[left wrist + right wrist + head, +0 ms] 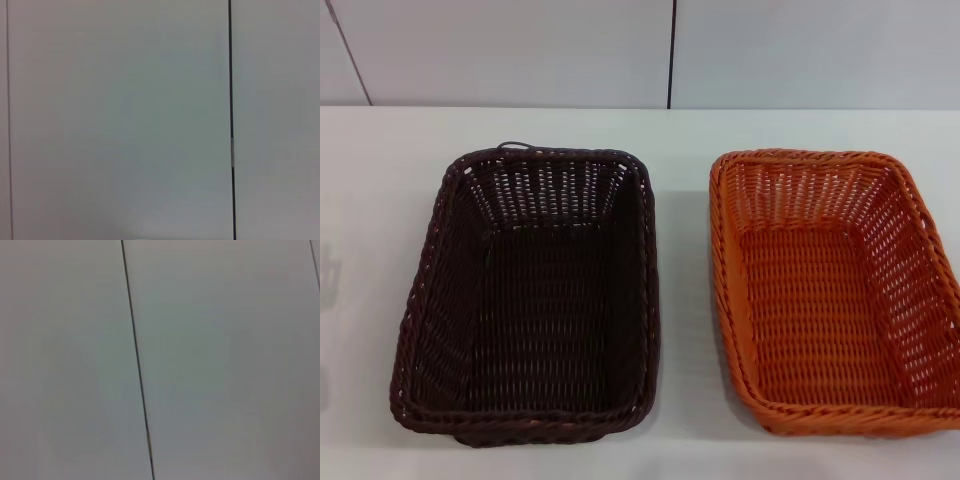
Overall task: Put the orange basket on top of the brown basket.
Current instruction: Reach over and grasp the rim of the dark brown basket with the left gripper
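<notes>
Two baskets sit on the white table (380, 200) in front of you, side by side and apart, with a strip of bare tabletop between them. Neither gripper appears in any view, so you cannot tell from these frames whether either one is wide, narrow or holding anything, and positions cannot be referenced to a tool; they are given here by the robot's own sides instead.

The brown basket (430, 290) stands on the robot's left. It rests upright on its base, open side up, with nothing inside. A small loop (515, 147) projects from its far rim.

The orange basket (730, 280) stands on the robot's right, also upright, open side up and with nothing inside. Its right side runs past the edge of the head view. It is on the table, not on the brown basket.

Behind the table you see a pale panelled wall (520, 50) with a dark vertical seam (671, 50).

Both wrist views show only pale wall panels: the left wrist view has one dark seam (230, 75), and the right wrist view has a slanted seam (135, 340).
</notes>
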